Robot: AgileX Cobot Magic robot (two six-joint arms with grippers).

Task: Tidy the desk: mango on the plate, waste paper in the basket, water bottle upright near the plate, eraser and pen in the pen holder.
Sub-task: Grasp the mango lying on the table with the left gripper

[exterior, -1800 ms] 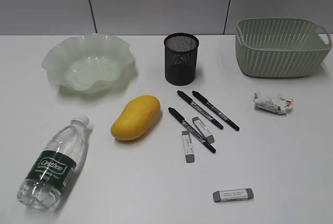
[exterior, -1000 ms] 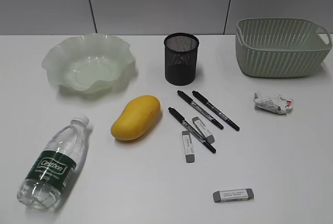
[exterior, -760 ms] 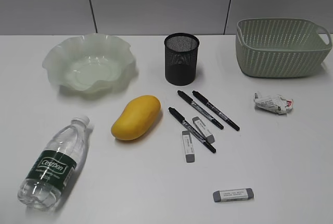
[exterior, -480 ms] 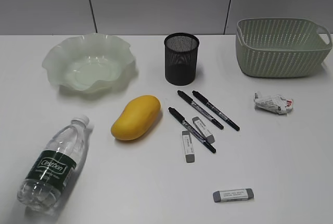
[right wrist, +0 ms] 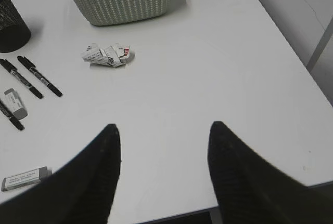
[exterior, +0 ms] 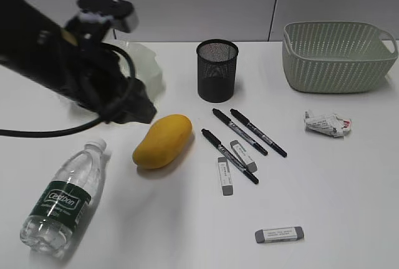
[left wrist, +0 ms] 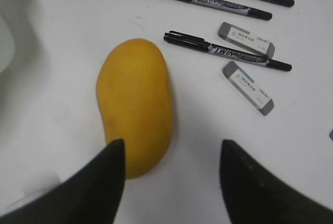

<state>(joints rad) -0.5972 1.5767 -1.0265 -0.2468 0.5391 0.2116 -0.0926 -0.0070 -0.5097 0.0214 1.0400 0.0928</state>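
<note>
While lying flat on the desk, bottle at far left, label reading "Cestbon". Left gripper spread wide, holding nothing, hovering over mango. Plate mostly hidden behind arm. Holder centre; three pens marked "TWINMARKER", three erasers. Paper near basket. Right gripper wide apart, empty.

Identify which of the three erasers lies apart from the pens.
The eraser nearest the desk's front edge lies alone; the other two sit against the pens.
</note>
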